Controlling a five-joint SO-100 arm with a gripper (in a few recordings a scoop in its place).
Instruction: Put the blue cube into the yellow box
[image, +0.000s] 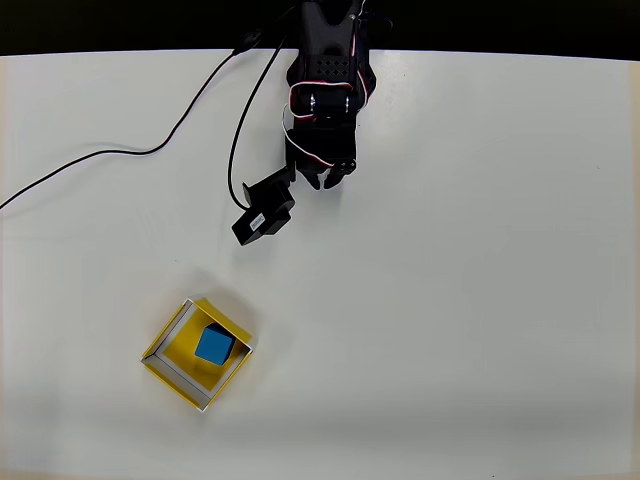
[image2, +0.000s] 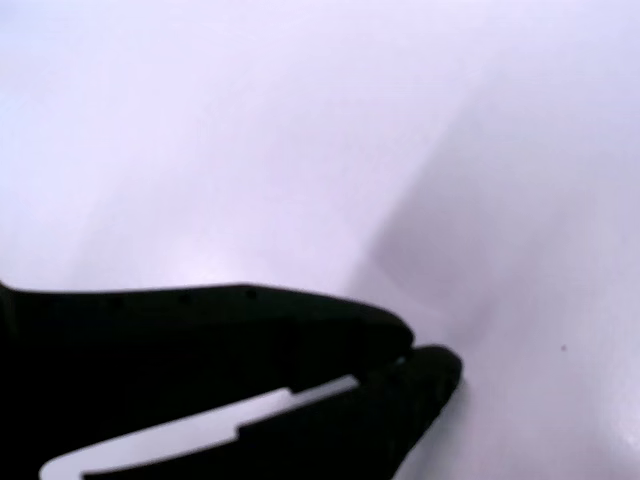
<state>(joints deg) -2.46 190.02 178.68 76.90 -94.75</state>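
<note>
Small bright-blue cube (image: 213, 345) sits inside shallow yellow open-topped box (image: 197, 353), floor partly hidden. Black gripper (image2: 425, 355) well apart, fingertips together, empty; wrist view blurred.

a plain white table (image: 480, 300) carries everything in the overhead view. a yellow box (image: 160, 365) sits on it, turned cornerwise, with a blue cube (image: 213, 345) inside. up and to the right of the box, well apart, the black arm (image: 325, 90) stands at the table's far edge. a black cable (image: 120, 152) trails across the table, up and left of the box.
</note>
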